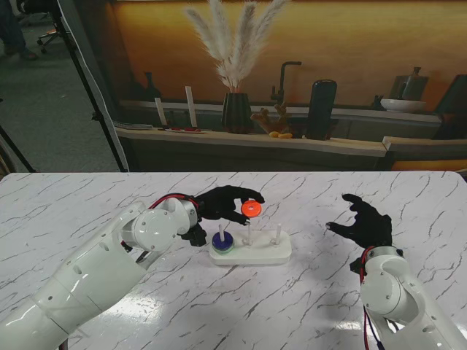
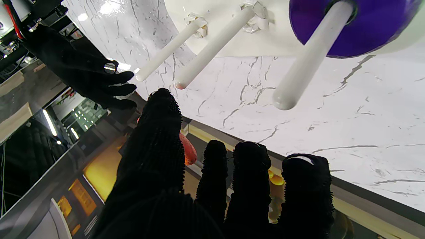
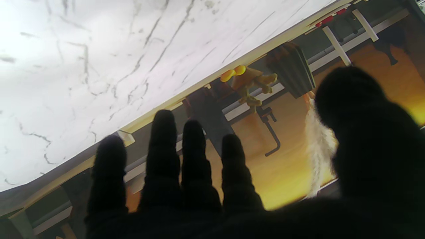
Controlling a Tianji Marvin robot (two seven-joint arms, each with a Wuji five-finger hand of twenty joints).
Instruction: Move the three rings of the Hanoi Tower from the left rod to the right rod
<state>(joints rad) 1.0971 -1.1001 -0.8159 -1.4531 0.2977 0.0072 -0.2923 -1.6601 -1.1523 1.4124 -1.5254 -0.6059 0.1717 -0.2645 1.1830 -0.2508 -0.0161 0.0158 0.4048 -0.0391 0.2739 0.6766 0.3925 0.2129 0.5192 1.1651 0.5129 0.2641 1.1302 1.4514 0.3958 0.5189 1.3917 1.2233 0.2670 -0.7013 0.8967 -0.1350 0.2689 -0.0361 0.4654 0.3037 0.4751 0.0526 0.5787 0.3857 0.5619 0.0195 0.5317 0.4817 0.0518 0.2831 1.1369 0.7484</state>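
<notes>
The left hand (image 1: pixel 222 203) is gripping the orange ring (image 1: pixel 252 209) at its fingertips, holding it over the middle rod (image 1: pixel 247 232) of the white base (image 1: pixel 252 251). The left rod (image 1: pixel 221 233), nearer the palm, is carrying a purple ring (image 2: pixel 352 26), possibly atop another. The right hand (image 1: pixel 365 222) is hovering over the bench (image 1: pixel 73 204), fingers spread, holding nothing.

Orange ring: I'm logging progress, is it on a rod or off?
Off. The left hand holds the orange ring in the air above the middle rod.
</notes>
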